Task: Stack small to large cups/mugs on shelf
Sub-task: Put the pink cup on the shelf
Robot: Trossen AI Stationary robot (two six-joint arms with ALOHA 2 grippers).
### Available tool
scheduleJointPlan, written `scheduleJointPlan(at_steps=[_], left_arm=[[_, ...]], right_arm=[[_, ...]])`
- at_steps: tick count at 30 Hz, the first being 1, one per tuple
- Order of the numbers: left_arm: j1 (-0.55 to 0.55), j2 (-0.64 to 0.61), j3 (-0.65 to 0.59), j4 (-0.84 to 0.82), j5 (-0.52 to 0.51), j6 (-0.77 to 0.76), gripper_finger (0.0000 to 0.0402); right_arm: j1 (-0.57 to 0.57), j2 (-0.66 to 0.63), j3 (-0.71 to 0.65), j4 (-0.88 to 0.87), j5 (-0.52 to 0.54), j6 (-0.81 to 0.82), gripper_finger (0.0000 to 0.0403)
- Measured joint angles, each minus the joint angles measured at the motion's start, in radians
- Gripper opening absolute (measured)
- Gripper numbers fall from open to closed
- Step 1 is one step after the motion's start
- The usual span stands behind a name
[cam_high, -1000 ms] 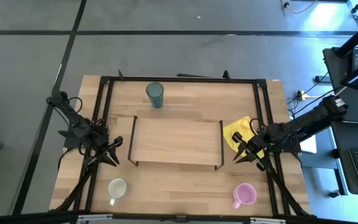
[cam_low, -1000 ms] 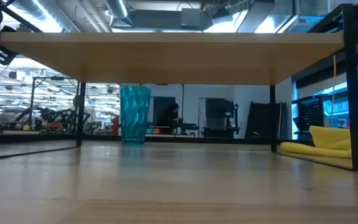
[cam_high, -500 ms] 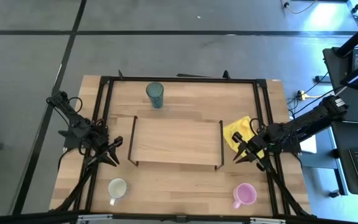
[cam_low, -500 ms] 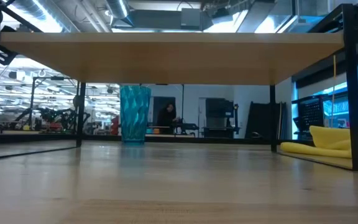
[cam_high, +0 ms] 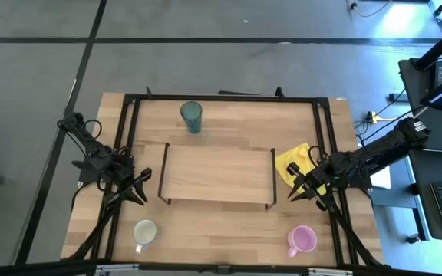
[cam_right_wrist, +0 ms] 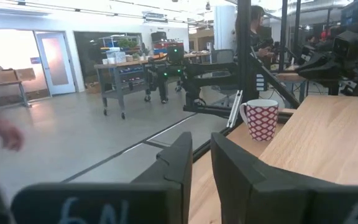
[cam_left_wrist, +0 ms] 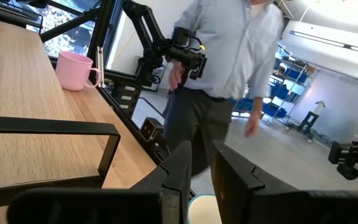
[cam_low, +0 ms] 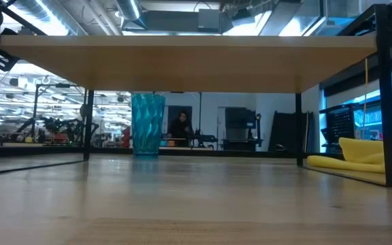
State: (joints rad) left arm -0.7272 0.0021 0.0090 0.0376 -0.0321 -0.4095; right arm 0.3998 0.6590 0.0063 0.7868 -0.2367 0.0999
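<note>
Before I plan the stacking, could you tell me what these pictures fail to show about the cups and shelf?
Cream mug: left wrist view, mostly hidden behind the left gripper, cut by the edge.
Shelf top: low view shows only its underside.
Pink mug: outside the low view.
Teal tumbler inside: too small in the high view.

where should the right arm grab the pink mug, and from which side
Likely by the rim wall, from straight above. The pink mug stands upright with its mouth open upward, near the table's front edge. Its handle sticks out toward the front left, so grip the rim away from it. The right gripper is the nearer one.
</note>
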Motion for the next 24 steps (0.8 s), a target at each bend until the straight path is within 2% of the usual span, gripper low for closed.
scheduleJointPlan(at_steps=[10, 12, 14, 16, 18, 19, 21, 24], left_arm=[[0.000, 0.000, 0.000, 0.000, 0.000, 0.000, 0.0053], [0.000, 0.000, 0.000, 0.000, 0.000, 0.000, 0.0053], [0.000, 0.000, 0.000, 0.000, 0.000, 0.000, 0.0053], [0.000, 0.000, 0.000, 0.000, 0.000, 0.000, 0.0053], [0.000, 0.000, 0.000, 0.000, 0.000, 0.000, 0.0053], [0.000, 0.000, 0.000, 0.000, 0.000, 0.000, 0.0053], [0.000, 0.000, 0.000, 0.000, 0.000, 0.000, 0.0053], [0.000, 0.000, 0.000, 0.000, 0.000, 0.000, 0.0053]], right_arm=[[0.000, 0.000, 0.000, 0.006, 0.000, -0.002, 0.0062], [0.000, 0.000, 0.000, 0.079, 0.005, 0.011, 0.0062], [0.001, 0.000, 0.004, 0.284, 0.083, 0.057, 0.0062], [0.000, 0.000, 0.039, 0.483, 0.231, 0.072, 0.0062], [-0.001, -0.003, 0.106, 0.589, 0.352, 0.000, 0.0062], [-0.001, -0.003, 0.163, 0.580, 0.367, -0.044, 0.0062], [-0.007, 0.002, 0.297, 0.370, 0.367, -0.074, 0.0062], [-0.053, 0.062, 0.574, -0.229, 0.371, 0.017, 0.0062]])
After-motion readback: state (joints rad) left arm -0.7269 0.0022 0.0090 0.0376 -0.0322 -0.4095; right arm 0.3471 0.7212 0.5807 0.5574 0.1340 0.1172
